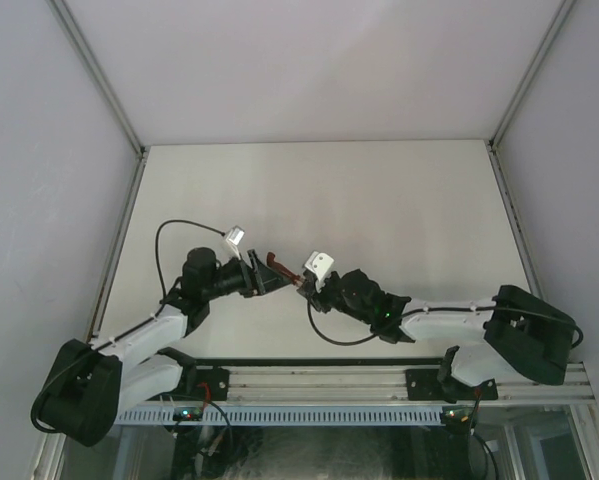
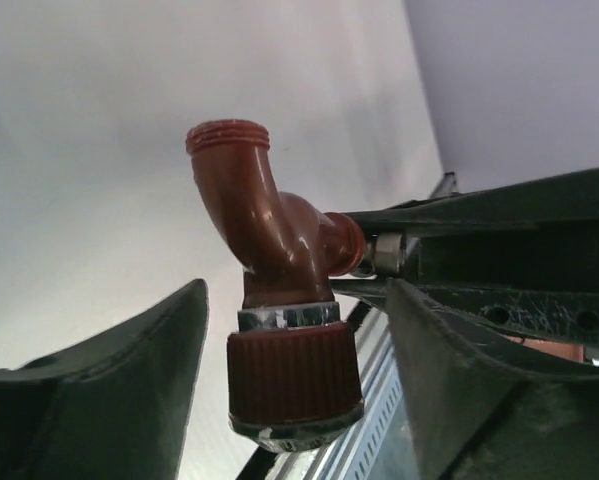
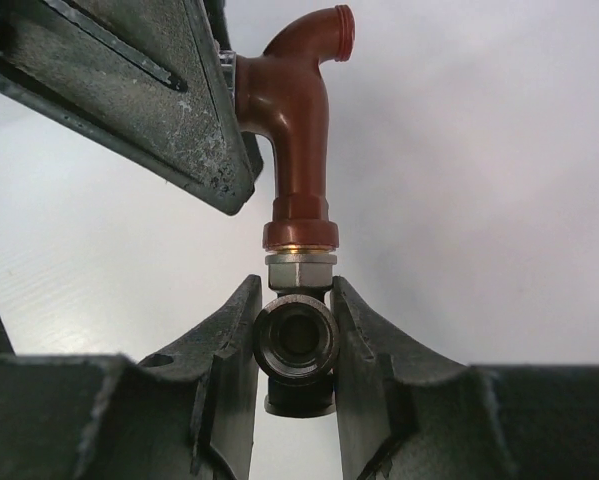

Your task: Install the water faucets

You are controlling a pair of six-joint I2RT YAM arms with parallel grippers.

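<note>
The red-brown faucet [image 1: 276, 264] is held in the air between my two grippers, above the table's near middle. In the left wrist view its ribbed knob [image 2: 294, 372] sits between my left gripper's fingers [image 2: 129, 400], with a narrow gap on each side; the left gripper [image 2: 299, 290] is open round it. My right gripper [image 3: 295, 285] is shut on a dark round threaded fitting [image 3: 296, 340]. Above it a silver hex nut [image 3: 301, 270] joins the fitting to the faucet body [image 3: 297, 130]. The faucet's spout points up and away. In the top view the grippers [image 1: 262, 279] [image 1: 307, 284] almost touch.
The white table [image 1: 379, 200] is enclosed by grey walls on the left, right and back. A slotted metal rail [image 1: 319, 382] runs along the near edge by the arm bases. Black cables loop off both wrists.
</note>
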